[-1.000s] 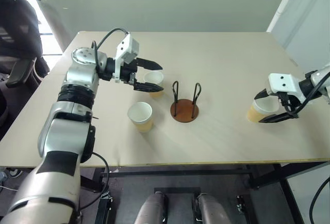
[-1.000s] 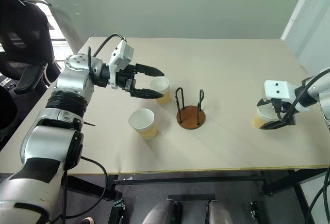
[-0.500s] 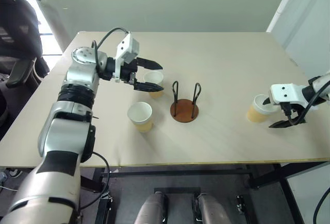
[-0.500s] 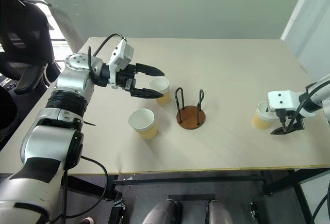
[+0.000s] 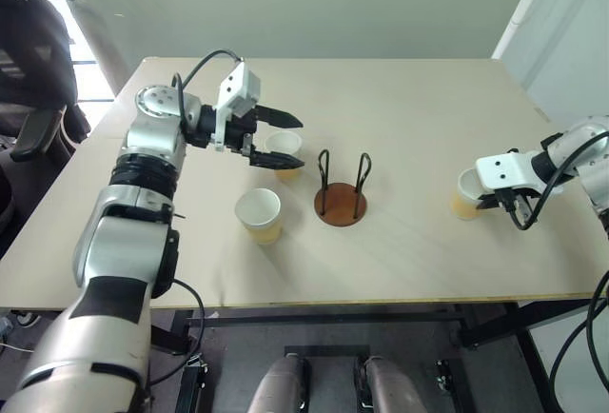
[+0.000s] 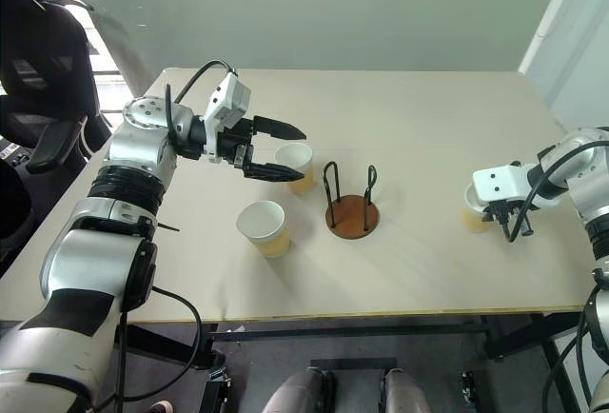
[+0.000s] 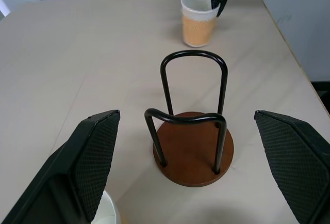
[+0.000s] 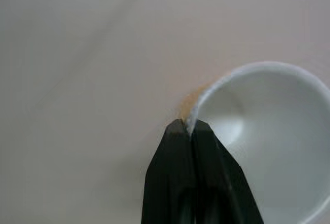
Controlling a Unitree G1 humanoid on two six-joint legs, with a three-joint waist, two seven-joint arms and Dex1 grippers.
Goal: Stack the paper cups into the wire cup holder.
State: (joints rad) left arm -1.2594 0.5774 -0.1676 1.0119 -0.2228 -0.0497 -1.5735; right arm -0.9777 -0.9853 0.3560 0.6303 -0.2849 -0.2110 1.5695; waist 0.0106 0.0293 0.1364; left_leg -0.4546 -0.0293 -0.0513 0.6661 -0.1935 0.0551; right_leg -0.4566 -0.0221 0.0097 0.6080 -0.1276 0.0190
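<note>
Here we find the right claw [image 8: 187,127] pinched together on the rim of the right-hand cup [image 5: 465,193], one finger inside the wall and one outside, pointing steeply down into it at the right end of the table [image 5: 409,108]. That cup stands upright with its mouth up, so its long axis is vertical, matching the upright loops of the wire cup holder [image 5: 341,190]. From the clamped cup, the holder lies well apart toward the table's middle, to the robot's left, with bare tabletop between; we judge the coming move to be a lift and a sideways carry that way, keeping the cup upright so it can drop between the wires. The left claw [image 5: 279,136] hovers with its fingers spread wide and holding nothing, pointing across toward the holder, near the far cup [image 5: 284,146], which stands just beside the holder. A third cup [image 5: 259,214] sits nearer the front edge, near the holder too. So the left arm is the closer one to the holder, though only the right has a cup in its grip.
</note>
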